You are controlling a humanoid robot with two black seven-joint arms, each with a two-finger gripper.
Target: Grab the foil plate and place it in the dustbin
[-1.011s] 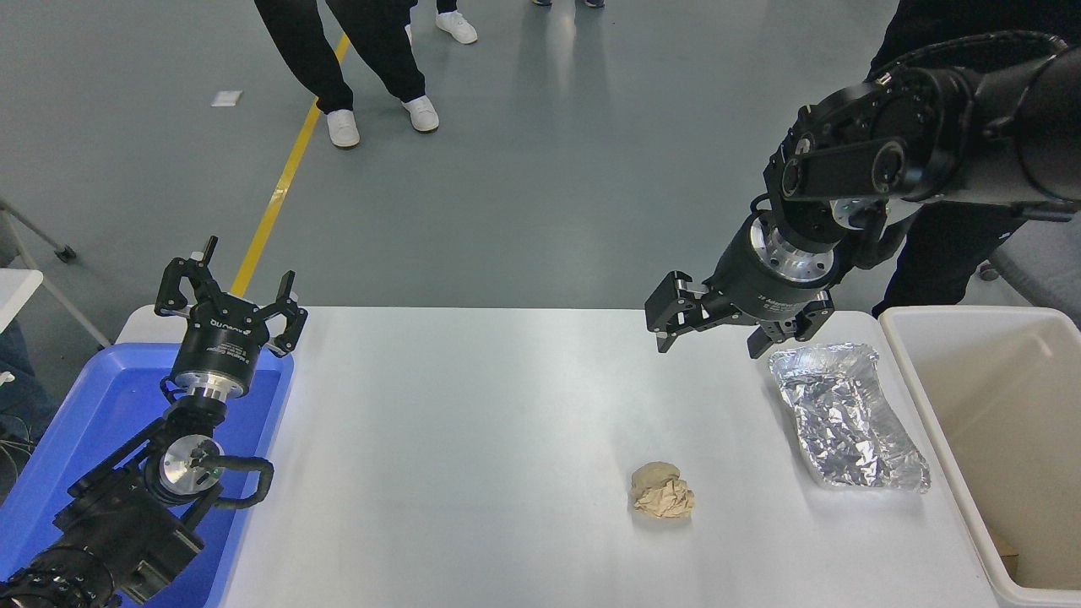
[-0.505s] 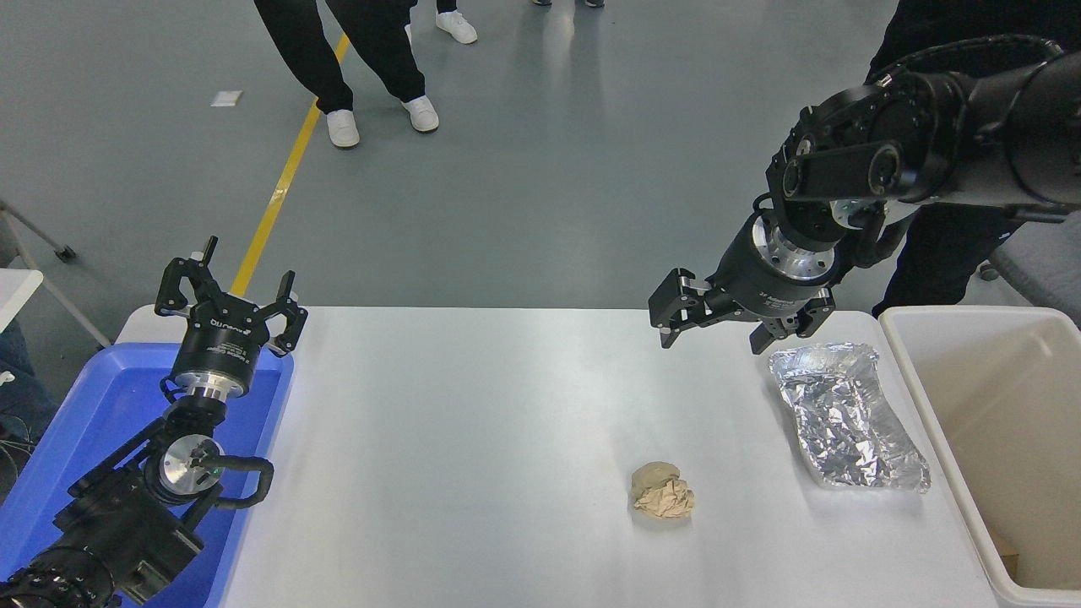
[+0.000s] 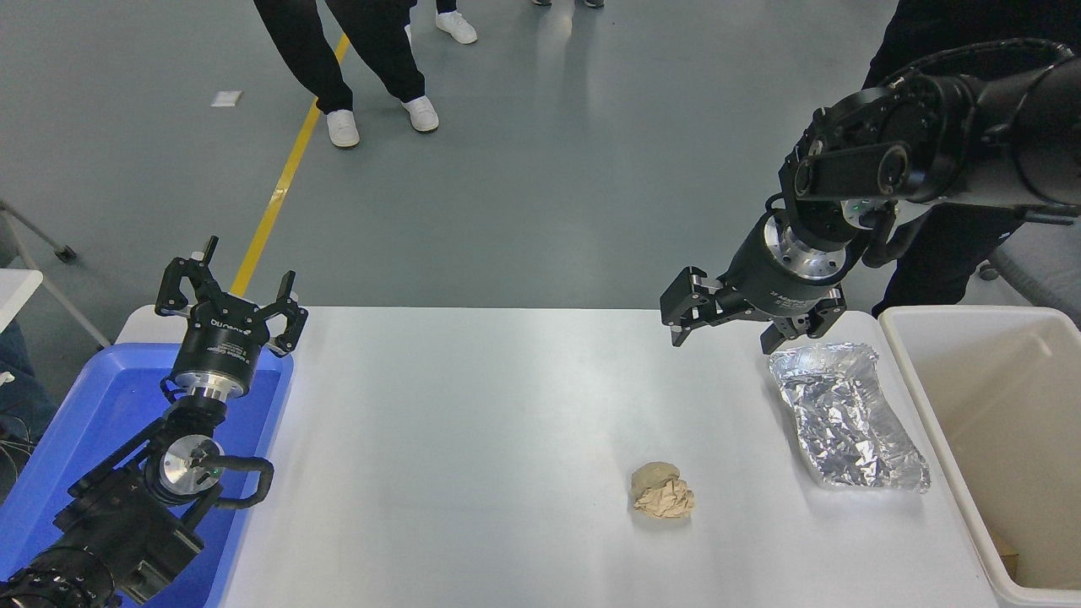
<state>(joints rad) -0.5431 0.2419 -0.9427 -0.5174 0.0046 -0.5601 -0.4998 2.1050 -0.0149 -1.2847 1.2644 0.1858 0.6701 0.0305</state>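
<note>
While the right gripper hangs over the far right part of the white bench, its fingers are spread wide apart and hold nothing, pointing down and toward the camera from a black arm that enters at the picture's right edge. One finger sits just beyond the far end of the foil plate, near its rim; whether it touches the foil cannot be told. That plate, shiny, crinkled and bent, lies flat on the bench close to the right edge, its long side running from far to near. Just beside it to the right stands the dustbin, a cream bin with a thick rounded rim and deep smooth walls, its near wall close alongside the plate. A crumpled tan paper ball rests on the bench nearer the camera, to the left of the plate and apart from it. At the lower left the left gripper is parked above a blue tray, its fingers spread and empty. On the grey floor beyond the bench, a person's legs in dark trousers and white shoes stand beside a yellow line.
</note>
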